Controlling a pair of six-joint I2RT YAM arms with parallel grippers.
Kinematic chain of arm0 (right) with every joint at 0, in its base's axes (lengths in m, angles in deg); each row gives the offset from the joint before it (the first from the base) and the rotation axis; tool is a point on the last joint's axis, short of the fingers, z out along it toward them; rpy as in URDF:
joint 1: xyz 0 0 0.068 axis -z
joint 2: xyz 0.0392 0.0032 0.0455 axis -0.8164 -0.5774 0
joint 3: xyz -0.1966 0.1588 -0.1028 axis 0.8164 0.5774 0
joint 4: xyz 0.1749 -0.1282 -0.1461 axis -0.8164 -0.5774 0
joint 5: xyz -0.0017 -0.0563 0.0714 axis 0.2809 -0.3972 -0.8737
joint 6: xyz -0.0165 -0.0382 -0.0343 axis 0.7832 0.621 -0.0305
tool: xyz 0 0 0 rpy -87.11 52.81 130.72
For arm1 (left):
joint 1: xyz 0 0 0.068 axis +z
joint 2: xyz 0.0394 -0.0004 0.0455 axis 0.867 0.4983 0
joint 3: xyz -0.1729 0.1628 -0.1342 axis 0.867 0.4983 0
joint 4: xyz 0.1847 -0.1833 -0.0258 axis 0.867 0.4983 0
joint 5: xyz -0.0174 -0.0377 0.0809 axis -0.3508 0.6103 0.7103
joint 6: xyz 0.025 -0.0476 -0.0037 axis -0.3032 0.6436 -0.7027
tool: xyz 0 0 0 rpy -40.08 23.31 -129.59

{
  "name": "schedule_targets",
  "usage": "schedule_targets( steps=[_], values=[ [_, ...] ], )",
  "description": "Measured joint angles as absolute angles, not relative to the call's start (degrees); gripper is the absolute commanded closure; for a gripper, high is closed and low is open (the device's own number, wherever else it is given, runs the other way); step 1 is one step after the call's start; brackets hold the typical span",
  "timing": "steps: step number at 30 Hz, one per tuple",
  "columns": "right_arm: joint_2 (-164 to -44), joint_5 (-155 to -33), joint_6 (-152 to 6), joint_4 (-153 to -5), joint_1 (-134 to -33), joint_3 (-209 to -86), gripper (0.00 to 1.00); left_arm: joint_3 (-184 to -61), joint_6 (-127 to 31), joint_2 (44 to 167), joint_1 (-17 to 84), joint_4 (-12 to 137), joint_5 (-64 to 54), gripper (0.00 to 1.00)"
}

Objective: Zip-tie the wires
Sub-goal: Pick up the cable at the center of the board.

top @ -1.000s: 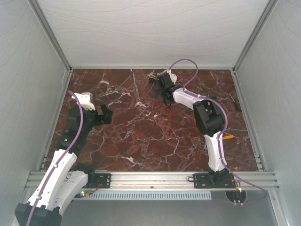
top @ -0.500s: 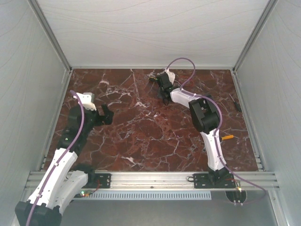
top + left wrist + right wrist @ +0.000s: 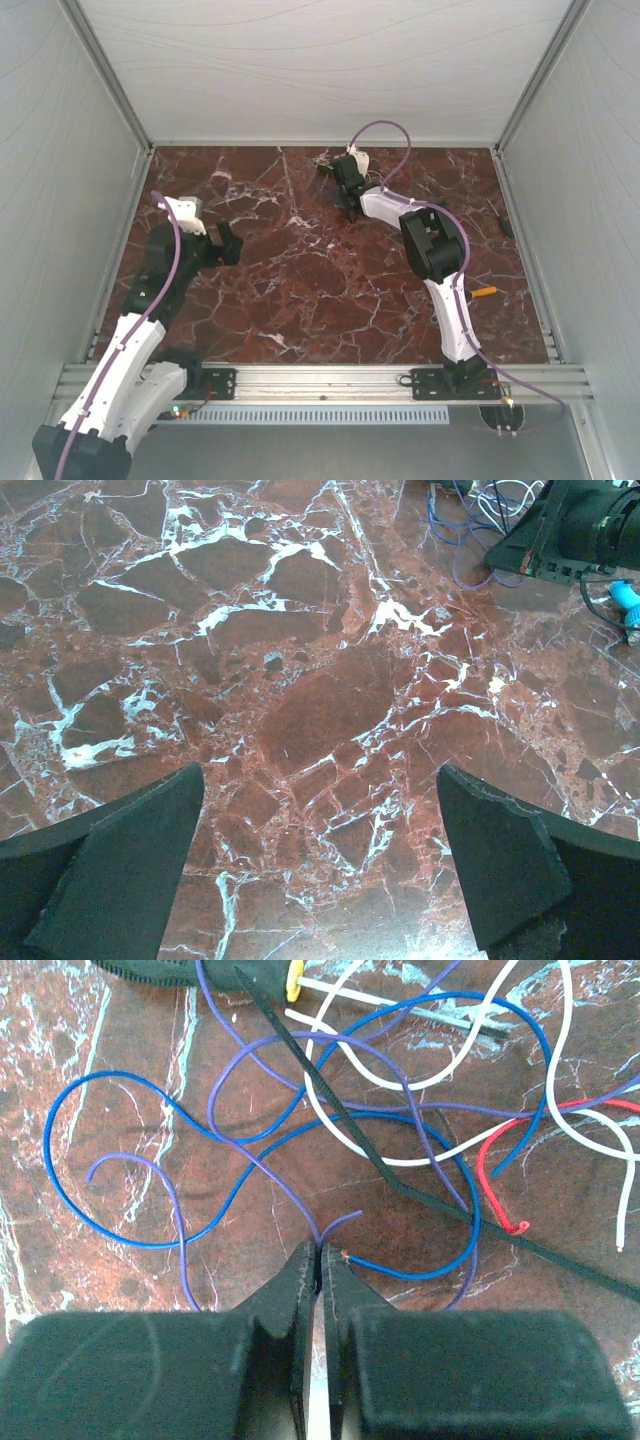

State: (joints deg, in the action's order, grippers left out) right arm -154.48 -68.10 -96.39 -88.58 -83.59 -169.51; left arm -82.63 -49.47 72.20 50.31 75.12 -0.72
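The wires (image 3: 481, 1170) are a loose tangle of blue, purple, white and red loops on the marble at the far middle of the table (image 3: 324, 164), also seen in the left wrist view's top right corner (image 3: 468, 520). My right gripper (image 3: 320, 1253) reaches into their near edge (image 3: 337, 172) and is shut on a thin purple strand pinched at its tips. A black zip tie (image 3: 330, 1097) lies slantwise across the tangle. My left gripper (image 3: 320, 860) hovers wide open over bare marble at the left (image 3: 228, 243), holding nothing and far from the wires.
A dark tool with a yellow collar (image 3: 292, 980) lies just beyond the tangle. A blue-handled tool (image 3: 626, 595) rests beside the right wrist. A small orange piece (image 3: 485, 292) and a dark tool (image 3: 505, 222) lie near the right wall. Grey walls enclose three sides.
The right gripper has closed from open to shut on the purple strand while its arm edged toward the far left. The left arm has barely moved.
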Motion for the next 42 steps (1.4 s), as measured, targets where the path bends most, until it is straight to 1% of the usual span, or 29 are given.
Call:
schedule_targets(
  steps=[5,9,16,22,25,30,34,37,42],
  values=[
    [-152.7,-69.1,-94.3,-92.3,-84.2,-169.5,1.00,-82.6,-49.5,72.2,50.3,74.7,-0.9,0.00],
    [-147.8,-72.1,-92.8,-96.1,-84.7,-169.5,1.00,-82.5,-49.5,72.2,50.3,74.8,-1.2,0.00],
    [-136.6,-79.7,-92.0,-100.3,-84.8,-169.7,1.00,-82.5,-49.7,72.2,50.3,74.8,-1.5,0.00],
    [-131.1,-88.4,-92.1,-102.4,-85.5,-169.4,1.00,-82.3,-49.7,72.2,50.3,74.7,-2.3,0.00],
    [-127.7,-92.8,-93.1,-102.1,-86.3,-166.1,1.00,-82.1,-49.7,71.8,50.3,74.3,-4.9,0.00],
    [-121.8,-98.1,-96.8,-101.6,-88.5,-158.5,1.00,-80.7,-49.6,70.5,50.0,71.7,-13.0,0.00],
    [-119.2,-99.2,-98.1,-102.1,-90.9,-156.2,1.00,-80.1,-49.5,70.5,47.4,70.6,-15.9,0.00],
    [-116.6,-97.3,-97.6,-103.0,-92.6,-156.9,1.00,-79.8,-49.5,70.5,45.3,70.2,-16.5,0.01],
    [-112.6,-94.5,-96.3,-105.0,-93.9,-166.2,1.00,-79.7,-49.8,70.5,44.0,70.1,-17.0,0.06]
  ],
)
